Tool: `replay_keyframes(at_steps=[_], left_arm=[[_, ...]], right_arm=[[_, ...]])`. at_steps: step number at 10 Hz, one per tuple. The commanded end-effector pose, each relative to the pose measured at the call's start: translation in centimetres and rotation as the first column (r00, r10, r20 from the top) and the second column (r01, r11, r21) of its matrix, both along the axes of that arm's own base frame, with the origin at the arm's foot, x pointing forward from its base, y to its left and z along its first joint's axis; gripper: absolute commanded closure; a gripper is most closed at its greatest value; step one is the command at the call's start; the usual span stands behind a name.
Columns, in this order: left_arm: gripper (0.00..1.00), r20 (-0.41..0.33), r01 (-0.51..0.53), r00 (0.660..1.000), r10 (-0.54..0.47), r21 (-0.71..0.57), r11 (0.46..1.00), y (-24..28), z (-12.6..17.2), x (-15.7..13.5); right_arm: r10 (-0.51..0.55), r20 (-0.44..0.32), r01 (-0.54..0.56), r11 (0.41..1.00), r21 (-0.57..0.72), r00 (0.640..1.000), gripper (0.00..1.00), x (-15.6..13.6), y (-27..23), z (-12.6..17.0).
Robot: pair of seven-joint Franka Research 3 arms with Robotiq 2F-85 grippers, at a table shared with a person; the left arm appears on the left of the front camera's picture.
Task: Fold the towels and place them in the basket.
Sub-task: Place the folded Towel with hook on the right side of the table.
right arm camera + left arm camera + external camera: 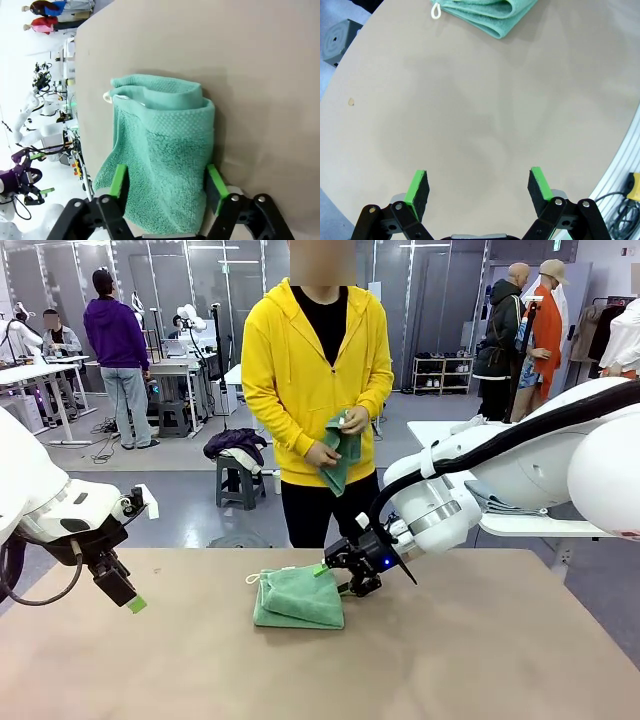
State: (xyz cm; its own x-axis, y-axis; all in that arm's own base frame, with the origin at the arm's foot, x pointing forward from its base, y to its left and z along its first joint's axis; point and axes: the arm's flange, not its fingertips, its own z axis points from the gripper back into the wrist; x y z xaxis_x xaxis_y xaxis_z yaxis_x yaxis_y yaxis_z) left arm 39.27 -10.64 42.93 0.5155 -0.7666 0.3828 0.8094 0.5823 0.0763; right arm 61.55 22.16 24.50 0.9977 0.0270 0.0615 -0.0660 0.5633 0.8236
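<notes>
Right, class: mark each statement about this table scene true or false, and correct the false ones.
1. A folded towel lies on the table. True.
2. The robot's left hand is clamped on it. False: that hand hangs open over bare table, apart from the cloth.
3. The person holds a second towel in both hands. True.
4. The robot's right hand is far from the folded towel. False: its fingers stand on either side of the towel's edge.
</notes>
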Motion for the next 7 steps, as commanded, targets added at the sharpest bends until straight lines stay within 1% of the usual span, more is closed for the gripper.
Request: replay_keyframes(at_steps=[1, 3, 4, 5, 7], left_arm=[[0.0, -0.004, -0.016, 1.0, 0.016, 0.009, 1.0, -0.21, 0.04, -0.05], [0.0, -0.004, -0.016, 1.0, 0.016, 0.009, 1.0, -0.21, 0.04, -0.05], [0.0, -0.004, -0.016, 1.0, 0.016, 0.009, 1.0, -0.21, 0.04, -0.05], [0.0, -0.004, -0.016, 1.0, 0.016, 0.009, 1.0, -0.21, 0.04, -0.05], [0.0, -0.004, -0.016, 1.0, 0.016, 0.009, 1.0, -0.21, 0.04, -0.05]], right_arm=[[-0.013, 0.028, 0.013, 1.0, -0.001, 1.0, 1.0, -0.97, 0.2, -0.61], [-0.02, 0.033, 0.02, 1.0, -0.007, 0.999, 1.0, -1.16, 0.3, -0.31], [-0.021, 0.04, 0.021, 1.0, -0.012, 0.999, 0.95, -1.38, 0.33, -0.12], [-0.02, 0.043, 0.021, 1.0, -0.017, 0.999, 1.0, -1.59, 0.33, 0.05], [-0.018, 0.035, 0.019, 0.999, -0.032, 0.999, 1.0, -1.74, 0.6, 0.1]])
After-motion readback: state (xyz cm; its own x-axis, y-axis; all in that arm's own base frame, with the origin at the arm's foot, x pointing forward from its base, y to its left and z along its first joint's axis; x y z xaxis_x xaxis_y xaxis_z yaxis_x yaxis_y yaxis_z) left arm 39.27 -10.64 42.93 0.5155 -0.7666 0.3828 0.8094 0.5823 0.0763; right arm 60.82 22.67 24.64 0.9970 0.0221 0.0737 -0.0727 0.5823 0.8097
